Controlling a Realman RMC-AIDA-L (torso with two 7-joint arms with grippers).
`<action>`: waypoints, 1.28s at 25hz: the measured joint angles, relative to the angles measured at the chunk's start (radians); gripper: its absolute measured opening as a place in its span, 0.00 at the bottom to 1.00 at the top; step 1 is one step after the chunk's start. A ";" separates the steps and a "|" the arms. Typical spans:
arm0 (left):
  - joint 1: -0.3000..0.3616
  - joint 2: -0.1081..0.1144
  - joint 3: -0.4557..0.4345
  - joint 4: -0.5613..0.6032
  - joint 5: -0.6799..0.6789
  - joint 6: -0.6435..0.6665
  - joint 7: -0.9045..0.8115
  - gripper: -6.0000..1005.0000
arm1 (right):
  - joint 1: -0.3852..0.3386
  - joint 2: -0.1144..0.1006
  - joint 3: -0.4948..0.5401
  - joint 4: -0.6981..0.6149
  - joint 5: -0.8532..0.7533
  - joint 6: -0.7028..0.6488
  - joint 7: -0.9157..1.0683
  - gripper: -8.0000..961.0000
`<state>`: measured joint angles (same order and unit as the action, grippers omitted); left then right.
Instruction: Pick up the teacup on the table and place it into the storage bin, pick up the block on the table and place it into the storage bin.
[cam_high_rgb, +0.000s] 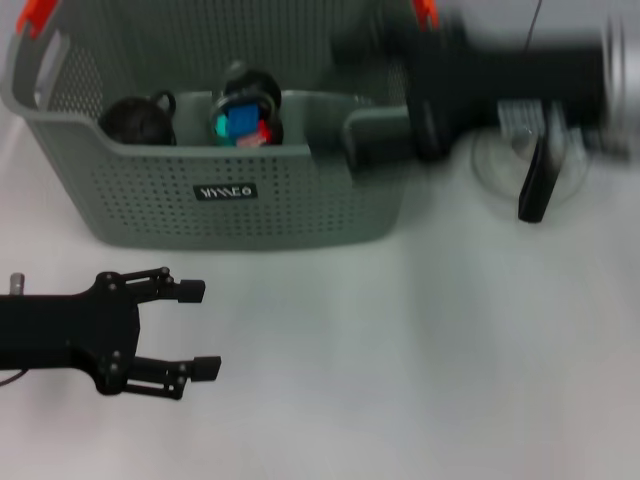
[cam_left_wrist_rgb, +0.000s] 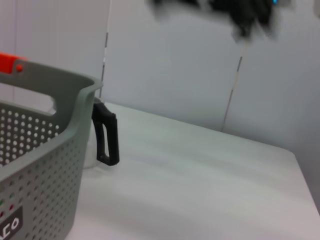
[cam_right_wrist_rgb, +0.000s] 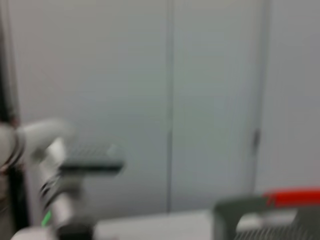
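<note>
Perforated grey-green plastic storage bin on smooth pale worktop, block with blue face lying inside it; my left gripper spread, low before the bin; my right gripper, blurred at the bin's rim, state unreadable.

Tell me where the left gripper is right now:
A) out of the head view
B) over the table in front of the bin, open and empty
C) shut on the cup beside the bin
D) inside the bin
B: in the head view the left gripper hangs over the table in front of the bin, fingers spread with nothing between them.
</note>
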<state>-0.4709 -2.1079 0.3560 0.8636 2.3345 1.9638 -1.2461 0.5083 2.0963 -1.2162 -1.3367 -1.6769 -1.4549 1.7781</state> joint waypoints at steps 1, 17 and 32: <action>0.003 -0.001 -0.001 0.000 0.000 -0.004 -0.002 0.93 | -0.027 0.000 0.000 0.036 0.000 -0.037 -0.049 0.96; -0.020 -0.002 -0.016 -0.130 -0.002 -0.210 0.016 0.93 | 0.060 0.002 -0.010 0.712 -0.100 0.124 -0.576 0.96; -0.026 -0.001 -0.015 -0.159 0.011 -0.212 0.028 0.93 | 0.087 0.002 0.004 0.756 -0.093 0.159 -0.597 0.96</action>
<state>-0.4970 -2.1090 0.3414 0.7047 2.3452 1.7518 -1.2184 0.5955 2.0982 -1.2126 -0.5808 -1.7697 -1.2956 1.1809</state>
